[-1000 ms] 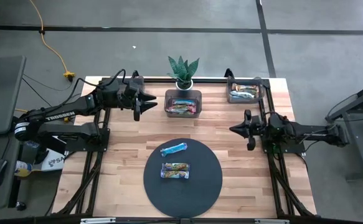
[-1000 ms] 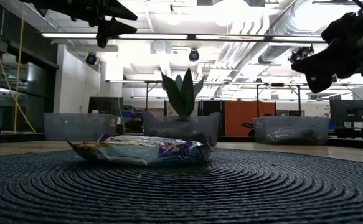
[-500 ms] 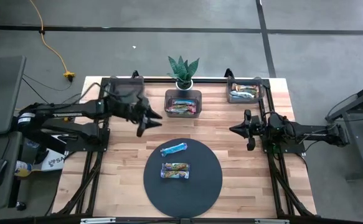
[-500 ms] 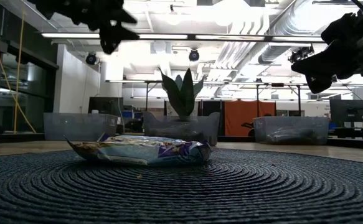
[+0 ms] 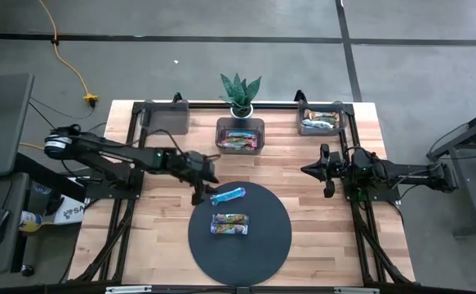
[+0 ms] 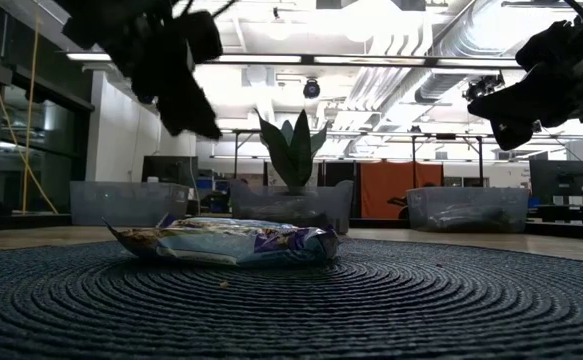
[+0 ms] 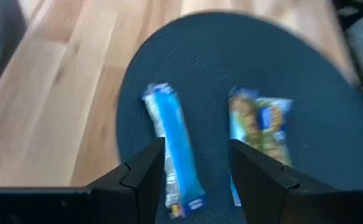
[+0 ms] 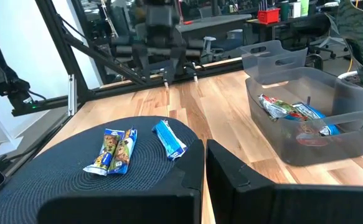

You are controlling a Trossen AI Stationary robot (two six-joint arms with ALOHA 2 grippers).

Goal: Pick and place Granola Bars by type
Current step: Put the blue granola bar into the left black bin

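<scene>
Left hand (image 5: 202, 189) now coming down toward blue bar (image 5: 228, 194), fingers apart, empty; bar's long axis diagonal across mat (image 5: 262, 241).

Two granola bars (image 5: 228, 194) lie on the round mat (image 5: 270, 245) at the front of the surface (image 5: 164, 237), one behind the other. Behind the mat stand three bins: the middle bin (image 5: 240, 136) and right bin (image 5: 320, 121) hold bars, with a plant (image 5: 240, 90) behind the middle one.
</scene>
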